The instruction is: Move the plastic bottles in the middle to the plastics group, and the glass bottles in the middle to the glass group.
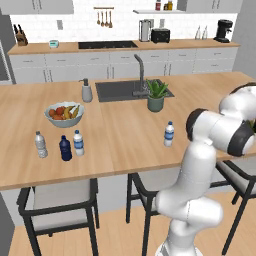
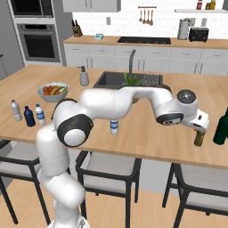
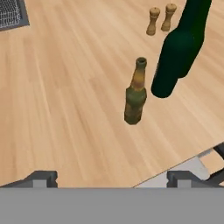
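- on the island counter [image 1: 125, 135], near its right end: olive-brown glass bottle [image 3: 135, 94] stands upright, just beside the blackish-green bottle [image 3: 179, 48], apart from it, not touching.
- gripper [image 3: 111, 178] hovers above the olive-brown bottle, fingers spread wide, nothing between them, so it's released. hand view looks down the gap at bare wood in front of the bottle.
- judgement: glass half of the task looks done. bottle sits close to the dark one so the pair reads as one group; two wooden shakers [image 3: 159, 19] stand further back, not part of it.
- near the counter's left front edge: navy bottle [image 1: 65, 148] between a pale-label clear bottle [image 1: 41, 145] and a blue-label water bottle [image 1: 78, 143], all upright in a tight row. looks like one plastic already sorted.
- toward the middle of the front edge: second water bottle [image 1: 169, 134] stands alone, well apart from both groups. likely next pick.
- risk: arm is stretched far right; lifting clear must not clip the slim bottle's neck.
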